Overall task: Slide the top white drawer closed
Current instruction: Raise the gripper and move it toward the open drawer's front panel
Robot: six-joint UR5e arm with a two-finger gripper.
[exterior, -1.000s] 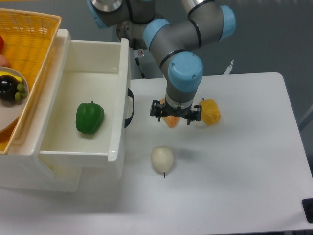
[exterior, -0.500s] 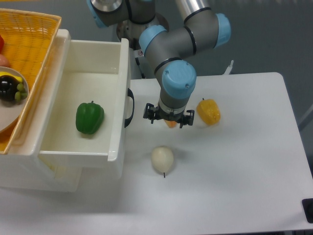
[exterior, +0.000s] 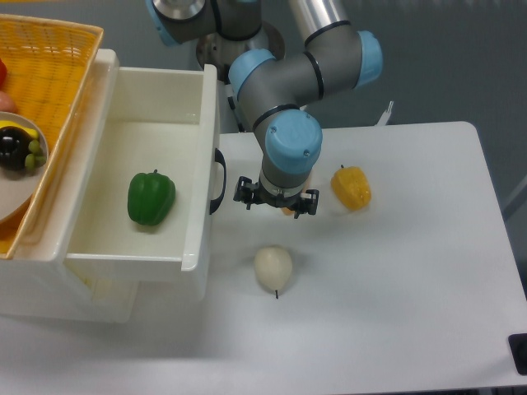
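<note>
The claw (exterior: 276, 200) hangs beside the top white drawer (exterior: 200, 177), pulled out.

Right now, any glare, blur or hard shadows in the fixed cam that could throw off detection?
Fixed camera: sharp overall, no motion blur on the pincer. Soft glare on the top white drawer, along its glossy walls. Soft, diffuse shadows beside the white onion and under the arm. The orange item behind the pincer is mostly hidden.

Orange object (exterior: 286, 211) mostly hidden under hand (exterior: 275, 200); basket (exterior: 49, 74) cropped.
</note>
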